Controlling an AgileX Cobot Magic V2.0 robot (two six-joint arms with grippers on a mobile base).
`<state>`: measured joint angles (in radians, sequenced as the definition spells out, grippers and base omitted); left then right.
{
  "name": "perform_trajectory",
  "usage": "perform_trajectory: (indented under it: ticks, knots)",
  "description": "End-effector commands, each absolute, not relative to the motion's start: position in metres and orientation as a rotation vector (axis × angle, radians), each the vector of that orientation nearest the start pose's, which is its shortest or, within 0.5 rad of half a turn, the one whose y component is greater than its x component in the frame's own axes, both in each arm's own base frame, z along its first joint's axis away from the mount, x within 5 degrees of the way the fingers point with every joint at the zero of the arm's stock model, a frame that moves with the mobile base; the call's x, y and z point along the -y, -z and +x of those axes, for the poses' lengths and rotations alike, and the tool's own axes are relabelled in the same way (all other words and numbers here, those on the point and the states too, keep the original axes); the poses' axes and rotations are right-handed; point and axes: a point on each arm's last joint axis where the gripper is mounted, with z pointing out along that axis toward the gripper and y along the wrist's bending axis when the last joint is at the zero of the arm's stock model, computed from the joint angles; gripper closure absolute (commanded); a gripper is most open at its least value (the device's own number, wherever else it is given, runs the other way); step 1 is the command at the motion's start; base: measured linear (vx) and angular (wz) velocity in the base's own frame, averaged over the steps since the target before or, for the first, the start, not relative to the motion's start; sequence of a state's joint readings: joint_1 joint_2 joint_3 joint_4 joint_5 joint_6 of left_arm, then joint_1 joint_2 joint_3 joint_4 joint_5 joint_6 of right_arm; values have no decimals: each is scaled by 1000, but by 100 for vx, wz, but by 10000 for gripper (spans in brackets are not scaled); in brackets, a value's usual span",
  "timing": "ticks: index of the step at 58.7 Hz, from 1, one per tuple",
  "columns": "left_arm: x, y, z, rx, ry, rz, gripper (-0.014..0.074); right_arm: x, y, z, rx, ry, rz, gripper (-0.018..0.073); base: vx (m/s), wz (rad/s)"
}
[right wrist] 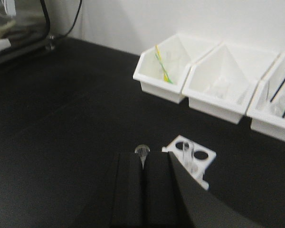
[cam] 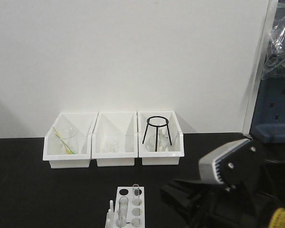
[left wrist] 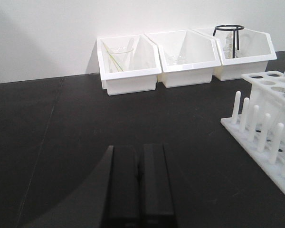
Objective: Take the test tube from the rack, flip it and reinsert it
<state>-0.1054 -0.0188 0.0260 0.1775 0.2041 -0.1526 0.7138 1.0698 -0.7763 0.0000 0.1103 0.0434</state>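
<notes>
The white rack (cam: 131, 203) stands at the front centre of the black table. Two clear tubes stand upright in it. The wider test tube (cam: 123, 209) is in the near left hole. The thinner tube (cam: 136, 194) is behind it to the right. My right gripper (cam: 167, 191) is shut and empty, hovering just right of the rack. In the right wrist view the test tube's top (right wrist: 142, 150) shows just past my shut gripper (right wrist: 143, 156), and the rack's far end (right wrist: 176, 142) shows to the right. My left gripper (left wrist: 139, 148) is shut and empty, left of the rack (left wrist: 256, 128).
Three white bins (cam: 69, 159) (cam: 115, 159) (cam: 160, 159) stand in a row against the back wall; the right one holds a black wire tripod (cam: 156, 133), the others hold glassware. Blue equipment (cam: 275, 109) stands at the far right.
</notes>
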Motion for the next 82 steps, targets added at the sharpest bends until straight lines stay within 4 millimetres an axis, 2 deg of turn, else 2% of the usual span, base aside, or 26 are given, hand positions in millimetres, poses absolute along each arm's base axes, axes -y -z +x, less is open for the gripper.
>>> perform_trajectory:
  ticks: [1, 10, 20, 39, 45, 53, 64, 69, 74, 82]
  knots:
    - [4, -196, 55, -1597, 58, 75, 603, -138, -354, 160, -1781, -522, -618, 573, 0, 0]
    - [4, -196, 55, -1597, 58, 75, 603, -118, -369, 137, -1758, -528, -610, 573, 0, 0]
    - [4, -196, 55, -1597, 58, 75, 603, -107, -380, 124, -1701, -544, -590, 573, 0, 0]
    - [4, -196, 55, -1597, 58, 75, 603, -105, -383, 121, -1683, -548, -584, 570, 0, 0]
    - [4, -196, 55, -1597, 58, 75, 603, -100, -378, 122, -1659, -473, -622, 570, 0, 0]
    - [4, -196, 55, -1597, 58, 75, 603, -74, -344, 116, -1591, -357, -548, 570, 0, 0]
    - [4, -196, 55, -1597, 58, 75, 603, -28, -264, 88, -1534, -171, -309, 570, 0, 0]
    - [4, -196, 55, -1597, 58, 75, 603, -15, -237, 76, -1545, -100, -203, 570, 0, 0]
    - [4, -196, 55, -1597, 58, 75, 603, -8, -221, 68, -1542, -48, -129, 570, 0, 0]
    - [4, -196, 55, -1597, 58, 75, 603, -2, -207, 58, -1485, 13, -52, 570, 0, 0]
